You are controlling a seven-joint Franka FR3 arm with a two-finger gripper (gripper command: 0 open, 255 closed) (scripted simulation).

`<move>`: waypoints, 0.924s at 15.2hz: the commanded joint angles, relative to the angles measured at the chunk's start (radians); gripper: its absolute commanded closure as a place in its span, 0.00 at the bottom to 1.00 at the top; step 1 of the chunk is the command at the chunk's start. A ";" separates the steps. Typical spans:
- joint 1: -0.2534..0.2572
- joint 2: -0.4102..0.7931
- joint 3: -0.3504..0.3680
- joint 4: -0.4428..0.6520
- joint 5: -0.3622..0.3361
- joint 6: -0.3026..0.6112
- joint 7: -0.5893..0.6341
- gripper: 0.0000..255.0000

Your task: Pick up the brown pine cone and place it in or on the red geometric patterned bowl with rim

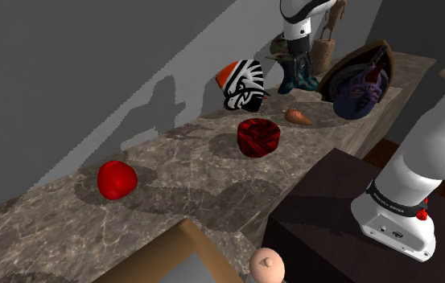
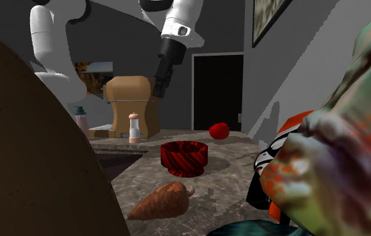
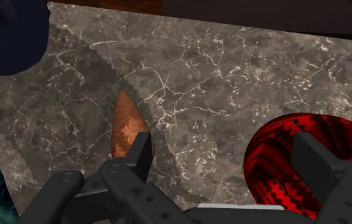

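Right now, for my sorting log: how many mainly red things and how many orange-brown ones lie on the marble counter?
Mainly red: 2 (bowl, round lump)
Orange-brown: 1 (cone)
Total: 3

Home interior. Marble-look counter (image 1: 172, 173) runs along grey wall. Framed picture (image 2: 274, 17) hangs high; dark panelled door (image 2: 216, 90) in white frame beyond. Small shaker (image 2: 134, 127), tan wooden furniture (image 2: 133, 104), striped ornament (image 1: 245, 87) on counter.
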 commanded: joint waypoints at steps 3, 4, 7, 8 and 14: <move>-0.020 0.170 -0.025 0.113 0.003 0.014 -0.091 0.00; -0.026 0.214 -0.029 0.144 0.005 0.015 -0.113 0.00; -0.047 0.345 -0.037 0.247 0.011 0.011 -0.176 0.00; -0.055 0.390 -0.038 0.285 0.013 0.008 -0.196 0.00; -0.107 0.667 -0.035 0.547 0.021 -0.038 -0.304 0.00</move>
